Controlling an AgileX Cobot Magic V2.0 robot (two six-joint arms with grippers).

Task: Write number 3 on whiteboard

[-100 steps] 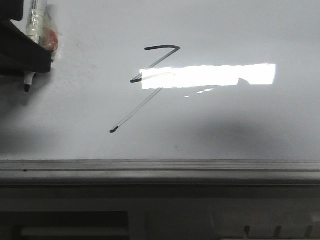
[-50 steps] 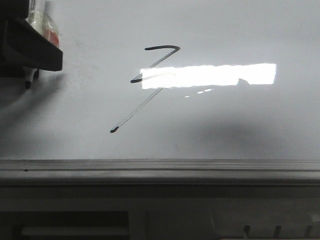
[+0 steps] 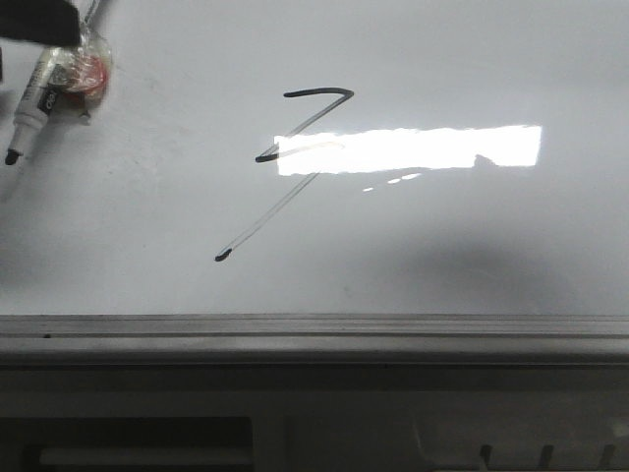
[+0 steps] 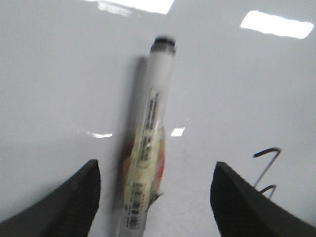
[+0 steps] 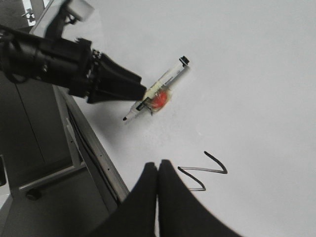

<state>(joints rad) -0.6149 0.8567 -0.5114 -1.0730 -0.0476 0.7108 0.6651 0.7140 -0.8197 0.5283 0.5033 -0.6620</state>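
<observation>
The number 3 (image 3: pixel 316 94) is a thin dark zigzag with a long faint tail on the whiteboard (image 3: pixel 472 236). It also shows in the left wrist view (image 4: pixel 267 168) and the right wrist view (image 5: pixel 202 171). The marker (image 3: pixel 34 93) lies loose on the board at the far left, tip toward me, with a black label. My left gripper (image 4: pixel 155 170) is open, its jaws apart on either side of the marker (image 4: pixel 153 113) without touching it. Only its dark edge (image 3: pixel 39 22) shows in the front view. My right gripper (image 5: pixel 158 165) is shut and empty above the board near the 3.
A grey metal edge rail (image 3: pixel 314 329) runs along the board's near side. A bright rectangular glare (image 3: pixel 413 147) crosses the 3's lower strokes. In the right wrist view the left arm (image 5: pixel 49 59) reaches over the rail, its fingertips next to the marker (image 5: pixel 160 91).
My left gripper has let go of the marker and pulled up and away toward the top left. The marker, held upright before, now lies tilted on the board.
</observation>
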